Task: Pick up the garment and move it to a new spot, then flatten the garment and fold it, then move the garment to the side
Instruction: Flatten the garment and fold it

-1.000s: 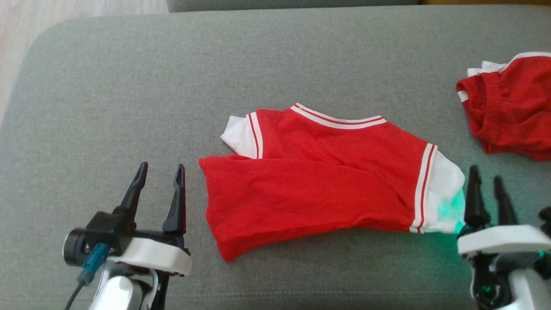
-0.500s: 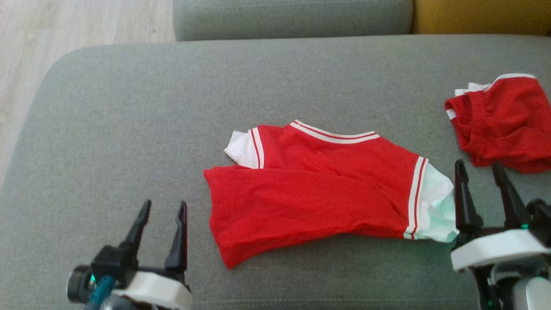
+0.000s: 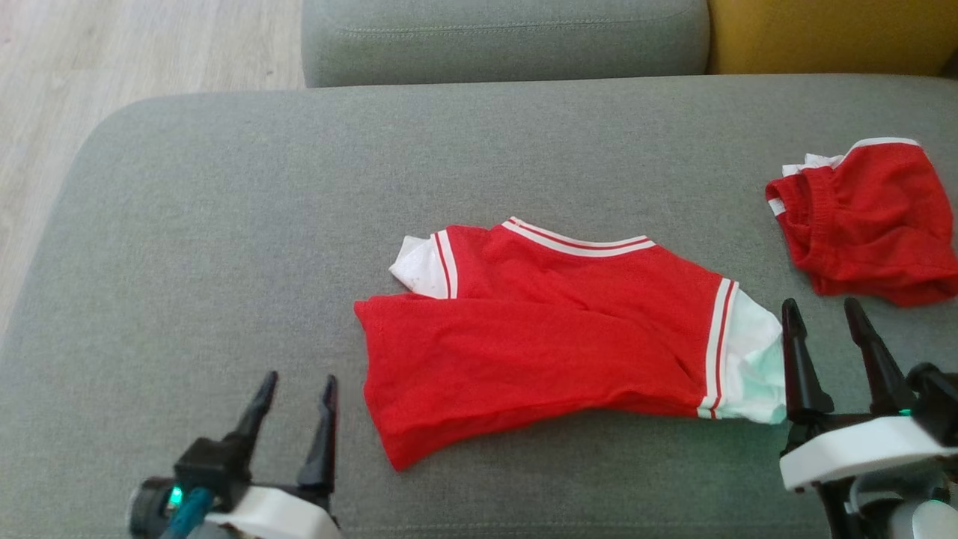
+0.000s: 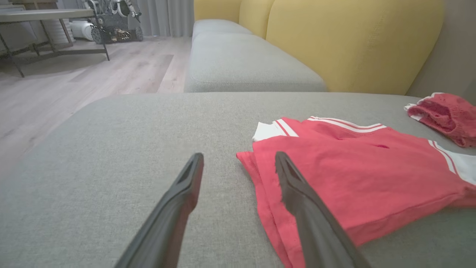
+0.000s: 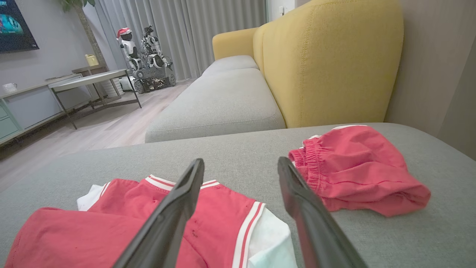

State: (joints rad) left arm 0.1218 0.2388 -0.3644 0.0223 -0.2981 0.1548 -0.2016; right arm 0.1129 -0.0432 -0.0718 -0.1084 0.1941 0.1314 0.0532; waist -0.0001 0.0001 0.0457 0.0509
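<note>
The garment is a red top with white sleeves and white-and-red striped trim, lying folded over itself in the middle of a grey cushion. It also appears in the left wrist view, garment, and in the right wrist view, garment. My left gripper stands open just left of its lower left corner, nothing between the fingers. At the garment's white right sleeve, my right gripper is open too, holding nothing.
Crumpled red shorts lie at the cushion's right side, close behind the right gripper. A second grey seat cushion and a yellow backrest lie beyond. Wooden floor drops off to the left.
The head camera tilted up, bringing more of the sofa's far side into view. My left gripper drew back toward me and the right one rose beside the white sleeve, both staying open. The garment lies as before.
</note>
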